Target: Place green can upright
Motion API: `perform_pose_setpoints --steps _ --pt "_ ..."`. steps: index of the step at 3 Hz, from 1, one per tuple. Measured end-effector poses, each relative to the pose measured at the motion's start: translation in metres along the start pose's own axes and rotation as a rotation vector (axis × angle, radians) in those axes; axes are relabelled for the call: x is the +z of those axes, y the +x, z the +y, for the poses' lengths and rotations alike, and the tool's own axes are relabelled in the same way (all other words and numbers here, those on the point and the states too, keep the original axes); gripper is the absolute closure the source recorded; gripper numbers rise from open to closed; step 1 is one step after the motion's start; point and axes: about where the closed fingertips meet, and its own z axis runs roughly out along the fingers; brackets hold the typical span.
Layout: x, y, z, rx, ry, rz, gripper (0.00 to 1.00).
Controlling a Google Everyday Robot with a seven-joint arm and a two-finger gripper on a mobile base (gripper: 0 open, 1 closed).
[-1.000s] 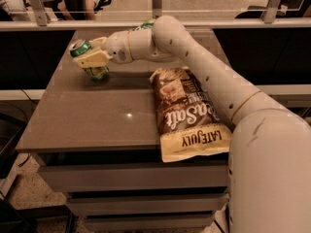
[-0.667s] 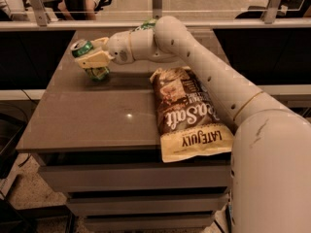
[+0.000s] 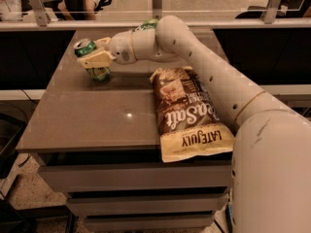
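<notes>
The green can (image 3: 85,47) is at the far left part of the table (image 3: 87,123), leaning a little with its silver top towards the left. The claw (image 3: 89,60) is opening around its middle. Whether the can's base touches the table cannot be told. A brown and yellow chip bag (image 3: 187,113) lies flat to the right, well apart from the can.

The can (image 3: 99,73) stands tilted at the table's (image 3: 92,120) far-left corner, its base seemingly touching the top. The gripper (image 3: 89,58) is opening around it from the right. 1 bag (image 3: 187,113) lies flat right of centre, overhanging the front edge, partly beneath the arm (image 3: 209,67).
</notes>
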Motion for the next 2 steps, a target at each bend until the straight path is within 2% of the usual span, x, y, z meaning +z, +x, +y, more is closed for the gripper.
perform_pose_setpoints --steps 1,2 --pt "0.000 0.000 0.000 0.000 0.000 0.000 0.13" --pt "-0.015 0.007 -0.001 0.011 0.018 0.025 0.00"
